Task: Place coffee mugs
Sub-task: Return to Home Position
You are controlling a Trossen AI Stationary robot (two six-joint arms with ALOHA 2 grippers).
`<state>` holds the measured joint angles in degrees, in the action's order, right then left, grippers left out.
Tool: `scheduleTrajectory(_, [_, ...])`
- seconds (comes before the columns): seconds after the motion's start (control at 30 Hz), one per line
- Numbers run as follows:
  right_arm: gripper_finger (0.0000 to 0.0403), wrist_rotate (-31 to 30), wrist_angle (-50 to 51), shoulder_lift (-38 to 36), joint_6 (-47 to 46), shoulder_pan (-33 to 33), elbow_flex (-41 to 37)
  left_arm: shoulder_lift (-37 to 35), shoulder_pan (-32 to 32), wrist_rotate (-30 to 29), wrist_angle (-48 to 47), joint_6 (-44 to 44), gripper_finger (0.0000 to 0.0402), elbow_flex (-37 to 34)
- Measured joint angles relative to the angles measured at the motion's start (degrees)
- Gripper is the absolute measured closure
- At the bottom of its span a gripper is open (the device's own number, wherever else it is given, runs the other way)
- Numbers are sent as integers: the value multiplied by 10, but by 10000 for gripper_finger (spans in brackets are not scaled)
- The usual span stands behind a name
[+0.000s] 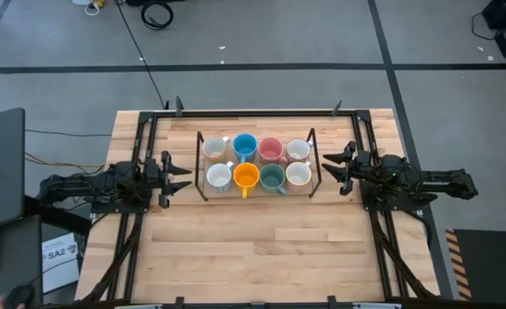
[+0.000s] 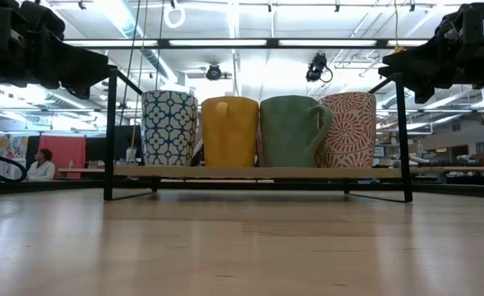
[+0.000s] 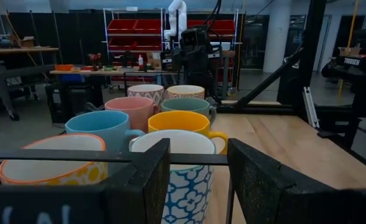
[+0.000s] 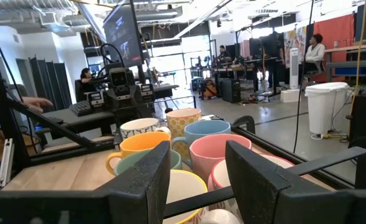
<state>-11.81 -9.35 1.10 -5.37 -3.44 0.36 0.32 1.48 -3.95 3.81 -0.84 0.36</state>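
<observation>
Eight small round ceramic coffee mugs point(image 1: 272, 177) stand upright in two rows of four on a low black-framed shelf point(image 2: 258, 173) with a wooden board, at the middle of the pale wooden worktop point(image 1: 261, 249). The back row runs cream, plain blue mug point(image 1: 245, 146), pink mug point(image 1: 271, 149), white. The front row runs a white mug with blue lattice point(image 2: 169, 127), orange mug point(image 1: 246, 176), green mug point(image 2: 289, 130) and a red-patterned mug point(image 2: 348, 130). The left gripper point(image 1: 182, 175) hovers beside the shelf's left end, fingers partly open and empty. The right gripper point(image 1: 332, 168) faces it from the right end, likewise partly open.
</observation>
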Motion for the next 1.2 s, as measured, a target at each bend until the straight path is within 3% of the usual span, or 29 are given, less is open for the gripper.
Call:
scheduleTrajectory(0.3, [242, 0, 0, 0, 0, 0, 0, -1, 0, 1, -1, 1, 235, 0])
scheduleTrajectory(0.57, [242, 0, 0, 0, 0, 0, 0, -1, 0, 44, -14, 1, 235, 0])
scheduleTrajectory(1.2, [242, 0, 0, 0, 0, 0, 0, -2, 0, 29, -18, 1, 235, 0])
